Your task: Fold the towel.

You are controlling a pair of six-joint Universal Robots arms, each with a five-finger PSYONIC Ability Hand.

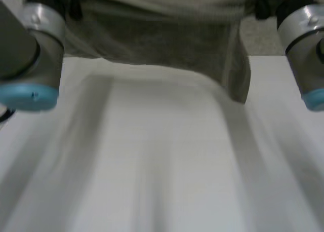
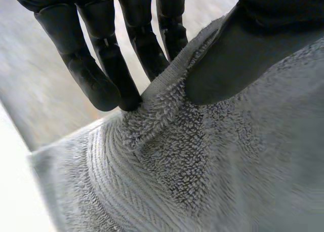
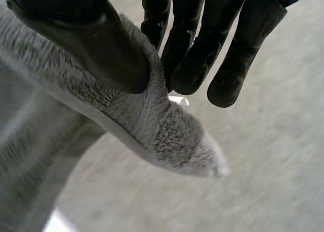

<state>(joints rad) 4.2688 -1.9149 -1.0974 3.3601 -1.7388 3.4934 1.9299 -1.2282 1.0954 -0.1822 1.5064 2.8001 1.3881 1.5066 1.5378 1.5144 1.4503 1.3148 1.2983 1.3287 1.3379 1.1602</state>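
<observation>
A grey terry towel (image 1: 167, 44) hangs in the air above the far edge of the white table (image 1: 162, 166), stretched between both arms, its lower right corner drooping furthest. In the left wrist view my left hand (image 2: 238, 54) pinches a towel (image 2: 202, 161) edge between thumb and fingers (image 2: 106, 65). In the right wrist view my right hand (image 3: 91, 39) pinches a corner of the towel (image 3: 167, 136) between thumb and fingers (image 3: 197, 54); the corner's tip sticks out past the grip.
The grey arm joints with light-blue caps stand at the left (image 1: 30, 54) and right (image 1: 306, 49) of the head view. A speckled wall (image 1: 263, 37) shows beyond the table's far edge.
</observation>
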